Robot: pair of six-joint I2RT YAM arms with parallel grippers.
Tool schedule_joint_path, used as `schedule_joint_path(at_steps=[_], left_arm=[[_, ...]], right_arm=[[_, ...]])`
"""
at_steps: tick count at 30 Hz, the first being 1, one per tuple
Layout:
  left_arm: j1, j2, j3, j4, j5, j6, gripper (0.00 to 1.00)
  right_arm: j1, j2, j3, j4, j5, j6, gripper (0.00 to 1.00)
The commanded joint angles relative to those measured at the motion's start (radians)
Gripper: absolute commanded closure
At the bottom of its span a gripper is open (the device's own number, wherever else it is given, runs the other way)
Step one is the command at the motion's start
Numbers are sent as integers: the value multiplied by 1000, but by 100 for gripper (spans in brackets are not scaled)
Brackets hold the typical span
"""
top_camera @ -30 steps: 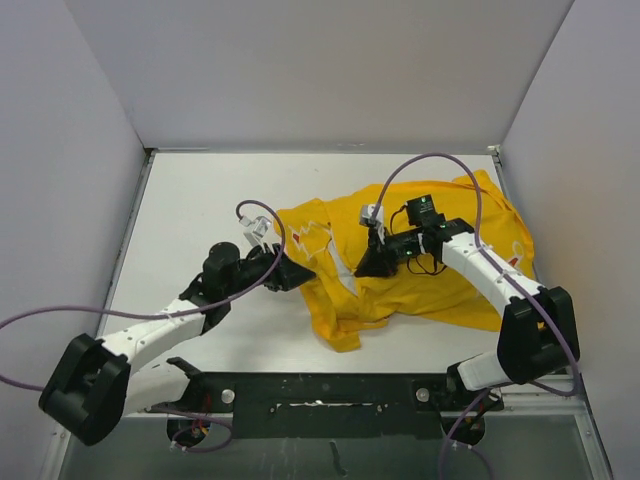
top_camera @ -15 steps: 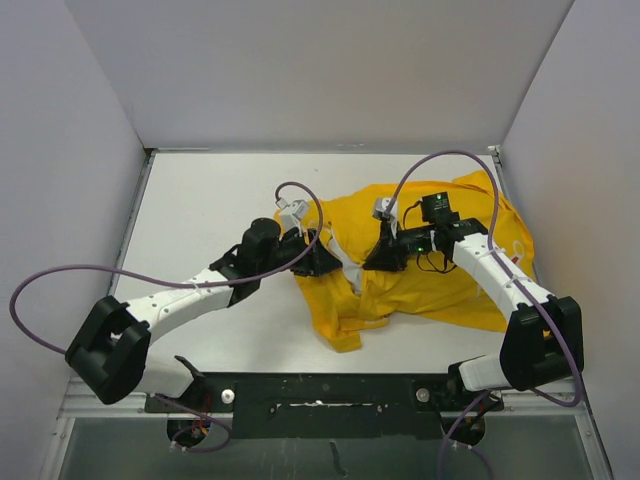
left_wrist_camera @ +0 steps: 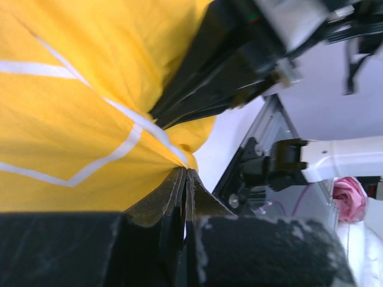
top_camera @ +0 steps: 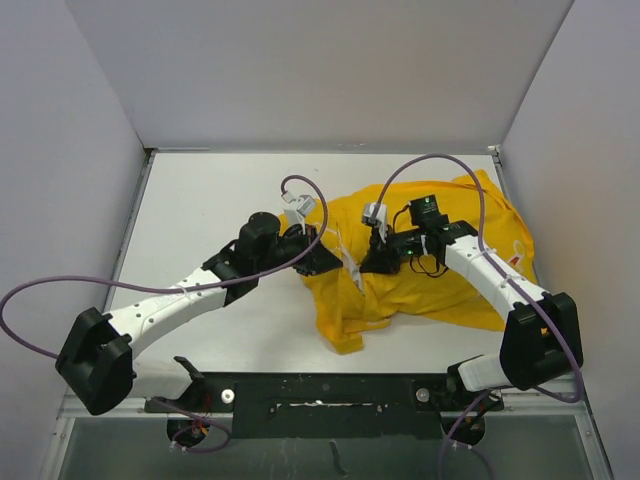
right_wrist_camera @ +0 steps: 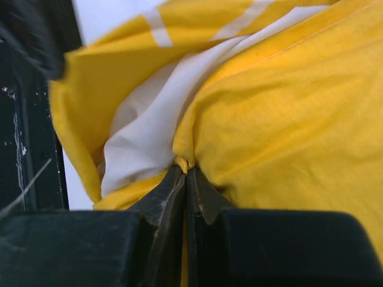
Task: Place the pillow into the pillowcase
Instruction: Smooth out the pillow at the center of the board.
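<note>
Far left: bare table (top_camera: pixel 200 200). Centre: purple cable (top_camera: pixel 298 178) looped above left gripper (top_camera: pixel 328 263), clamped onto pillowcase (top_camera: pixel 440 290) fold; white print lines unreadable. Right: right gripper (top_camera: pixel 372 263) pinching yellow edge; white pillow (right_wrist_camera: pixel 143 137) peeking from pillowcase, centre-right.

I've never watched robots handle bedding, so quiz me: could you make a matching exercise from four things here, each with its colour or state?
Things:
1. pillowcase
2. pillow
3. cable
4. left gripper

Descriptions:
A. purple, arching high
B. black, pinched shut on cloth
C. white, peeking out between yellow folds
D. yellow, crumpled

Pairs: 1-D, 2-C, 3-A, 4-B
</note>
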Motion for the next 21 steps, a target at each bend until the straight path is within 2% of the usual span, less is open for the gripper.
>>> schedule_joint_path(at_steps=[1,4,8,10,12,14,15,18,19,21], left_arm=[[-10,-62,87,187,134,-34,100],[-10,-5,96,255,144,-56,100],[-5,137,101,296,111,-79,99],[1,213,101,297,80,-89,90],[22,243,89,307,71,-108,85],[32,175,32,348,29,-104,76],[33,87,8,331,-7,-71,69],[39,-127,-24,178,-109,47,42],[40,-184,-26,118,-147,71,37],[45,-245,-10,-23,-206,115,35]], right_arm=[[6,16,-9,59,66,10,100],[-12,15,-10,52,-21,-2,100],[-61,-3,-11,14,-260,-52,95],[-86,-26,-8,-19,-337,-95,88],[-117,-51,-11,-28,-355,-110,82],[-170,-77,-11,-37,-357,-119,79],[-199,-87,-9,-40,-360,-120,79],[-247,-130,-9,-53,-375,-134,74],[-251,-141,-14,-50,-385,-135,72],[-254,-157,-25,-45,-405,-141,68]])
